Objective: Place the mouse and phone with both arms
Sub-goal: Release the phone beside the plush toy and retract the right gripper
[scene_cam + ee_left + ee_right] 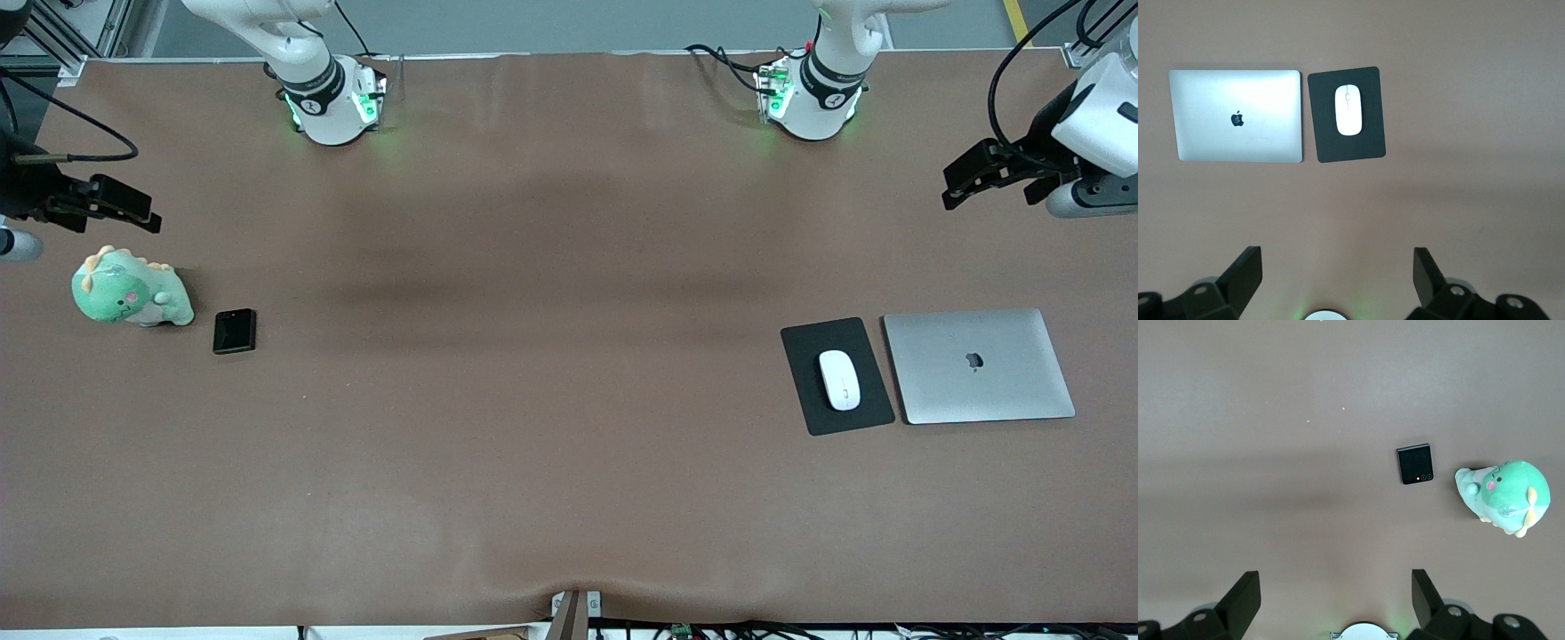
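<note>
The white mouse [839, 380] lies on a dark grey mat [836, 418] near the left arm's end of the table; it also shows in the left wrist view [1349, 110]. The black phone [235, 331] lies flat beside a green plush toy [131, 292] near the right arm's end; it also shows in the right wrist view [1415, 463]. My left gripper [989, 182] is open and empty, high over bare table at its end, well apart from the mouse. My right gripper [120, 207] is open and empty, high over the table at its end, apart from the phone.
A closed silver laptop [978, 365] lies beside the mat, toward the left arm's end. The plush toy also shows in the right wrist view [1503, 490]. The brown table [533, 356] is bare across its middle. The arm bases [333, 98] stand along the back edge.
</note>
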Available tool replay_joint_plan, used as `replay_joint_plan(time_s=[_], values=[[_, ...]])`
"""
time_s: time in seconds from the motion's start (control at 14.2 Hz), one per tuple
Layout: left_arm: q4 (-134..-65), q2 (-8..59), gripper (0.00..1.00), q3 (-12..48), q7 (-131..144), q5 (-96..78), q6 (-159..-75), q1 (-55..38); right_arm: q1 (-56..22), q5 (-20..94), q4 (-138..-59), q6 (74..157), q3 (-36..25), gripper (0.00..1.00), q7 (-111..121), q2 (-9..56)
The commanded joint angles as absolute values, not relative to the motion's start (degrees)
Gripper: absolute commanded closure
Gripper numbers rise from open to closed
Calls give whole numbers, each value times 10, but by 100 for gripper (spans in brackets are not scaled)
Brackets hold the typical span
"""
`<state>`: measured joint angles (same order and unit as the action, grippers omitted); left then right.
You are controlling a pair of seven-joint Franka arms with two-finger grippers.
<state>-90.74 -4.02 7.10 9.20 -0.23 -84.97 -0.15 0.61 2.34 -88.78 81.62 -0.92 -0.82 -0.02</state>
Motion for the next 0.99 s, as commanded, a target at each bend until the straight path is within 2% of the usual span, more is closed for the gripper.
replay_joint_plan(time_s=[0.0,0.21,0.92], values=[[-905,-48,0,76,84,-4,-845,3,10,32,-913,822,-10,0,-16,-22],[-883,-31,0,76,80,-5,-846,4,9,32,-913,824,-10,0,-16,-21],[-882,-23,0,76,84,-4,-844,4,12,31,-913,831,-11,0,-15,-17]])
